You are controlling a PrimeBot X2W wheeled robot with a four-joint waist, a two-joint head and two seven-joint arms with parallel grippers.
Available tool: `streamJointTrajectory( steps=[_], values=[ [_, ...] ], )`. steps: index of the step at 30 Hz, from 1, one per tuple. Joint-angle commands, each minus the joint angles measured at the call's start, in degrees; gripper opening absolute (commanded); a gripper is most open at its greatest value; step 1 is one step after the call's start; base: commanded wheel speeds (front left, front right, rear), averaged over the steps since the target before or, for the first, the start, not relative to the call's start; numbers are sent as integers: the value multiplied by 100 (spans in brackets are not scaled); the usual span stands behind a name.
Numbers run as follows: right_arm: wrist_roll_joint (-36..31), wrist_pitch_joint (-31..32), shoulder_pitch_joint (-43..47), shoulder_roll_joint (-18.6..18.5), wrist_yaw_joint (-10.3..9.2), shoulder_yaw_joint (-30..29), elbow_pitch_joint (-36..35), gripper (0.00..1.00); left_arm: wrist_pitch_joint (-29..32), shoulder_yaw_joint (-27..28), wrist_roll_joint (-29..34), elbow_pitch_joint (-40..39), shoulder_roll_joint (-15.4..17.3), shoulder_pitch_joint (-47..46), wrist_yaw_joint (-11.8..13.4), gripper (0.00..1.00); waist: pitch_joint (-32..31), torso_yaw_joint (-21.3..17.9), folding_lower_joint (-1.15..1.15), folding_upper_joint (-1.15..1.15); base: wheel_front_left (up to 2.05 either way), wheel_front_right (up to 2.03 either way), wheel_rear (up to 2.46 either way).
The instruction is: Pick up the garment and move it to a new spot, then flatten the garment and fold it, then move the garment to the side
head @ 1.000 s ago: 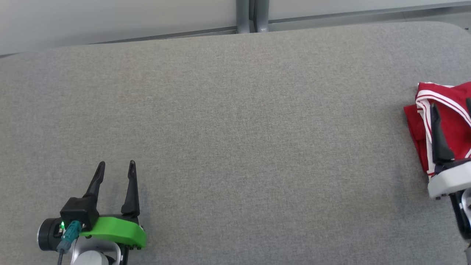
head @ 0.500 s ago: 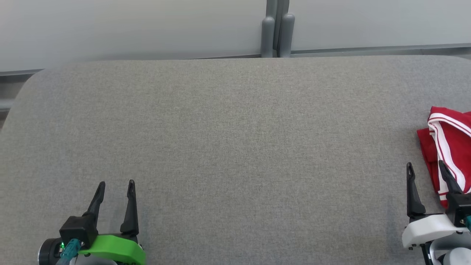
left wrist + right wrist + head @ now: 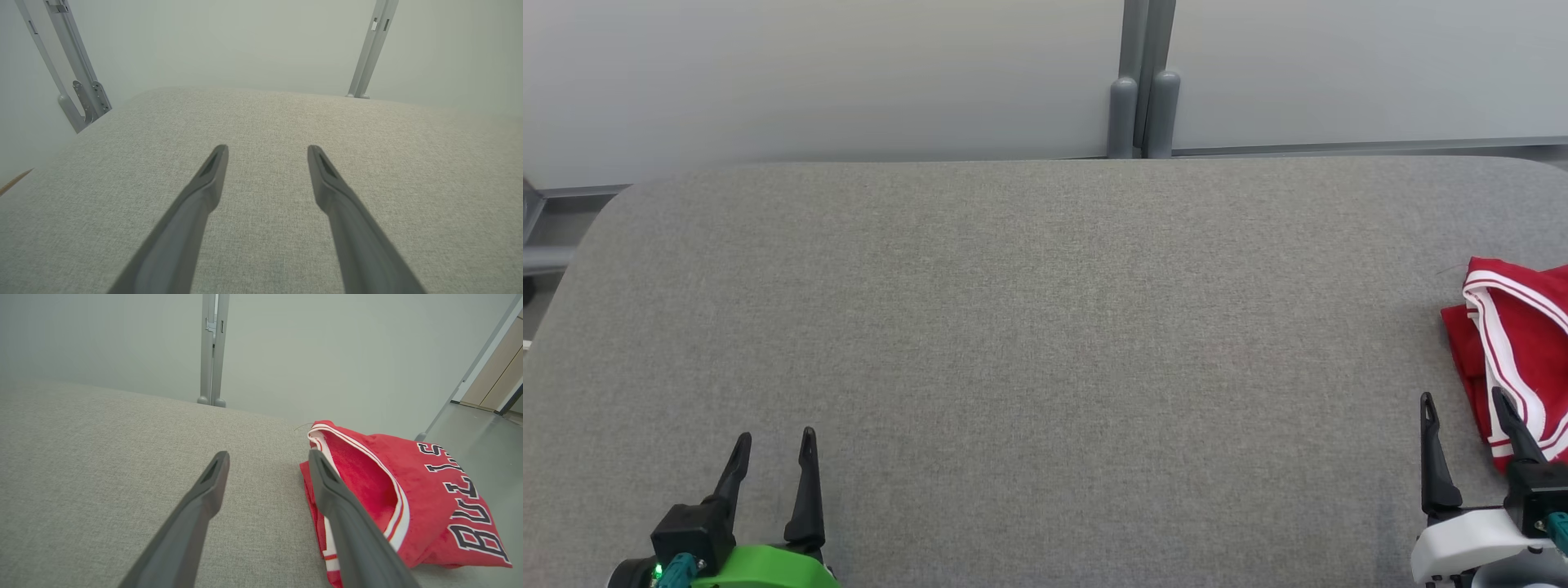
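Note:
The garment (image 3: pixel 1523 351) is a red jersey with white trim and black lettering, folded into a bundle at the table's right edge; the right wrist view shows the garment (image 3: pixel 412 494) lying to the right of my fingers. My right gripper (image 3: pixel 1462 398) stands open beside its near-left corner, the right finger overlapping the cloth's edge in the head view, nothing held between the fingers. My left gripper (image 3: pixel 773 436) is open and empty at the lower left, far from the garment, above bare table in the left wrist view (image 3: pixel 267 149).
The grey fabric-covered table (image 3: pixel 1045 327) spans the head view, with rounded far corners. Behind it is a pale wall with a grey upright post (image 3: pixel 1143 106). An open doorway and floor (image 3: pixel 494 408) lie beyond the table's right end.
The head camera tilted up, showing more wall and table edge. My right gripper pulled back off the garment toward the near edge; the garment stays where it was left. The left gripper sits lower in view.

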Motion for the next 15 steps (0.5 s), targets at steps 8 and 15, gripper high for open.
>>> streamJointTrajectory(
  steps=[8,15],
  values=[
    [-25,-19,-59,-13,-2,21,72,100,-25,78,91,71,-54,-104,-60,100,-4,-145,0,69,0,0,0],
    [-79,-19,13,-12,-2,15,76,100,-25,131,115,108,-82,-15,-93,100,-73,-266,0,69,0,0,0]
  ],
)
